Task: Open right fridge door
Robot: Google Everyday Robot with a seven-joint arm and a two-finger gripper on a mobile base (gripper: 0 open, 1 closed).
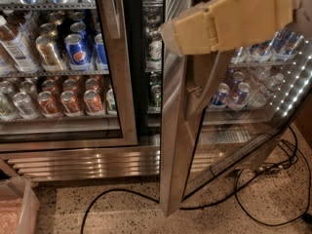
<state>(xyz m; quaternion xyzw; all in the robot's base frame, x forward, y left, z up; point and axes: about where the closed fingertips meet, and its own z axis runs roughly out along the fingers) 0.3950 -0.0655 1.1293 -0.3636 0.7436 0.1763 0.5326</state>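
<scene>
The right fridge door [176, 145] stands partly open, swung out toward me, with its steel frame edge facing the camera. Its glass panel [243, 106] shows cans behind it. The long steel handle [201, 92] runs slanted down the door's front. My gripper [170, 33] is the beige, boxy end of the arm [243, 13], which comes in from the upper right. It sits at the door's free side edge, in front of the handle. Where it meets the door is hidden by the arm's own housing.
The left glass door [114, 82] is closed, with Pepsi and orange cans [73, 101] behind it. Black cables [253, 199] loop over the speckled floor under the open door. A pale plastic bin [17, 208] sits at the bottom left.
</scene>
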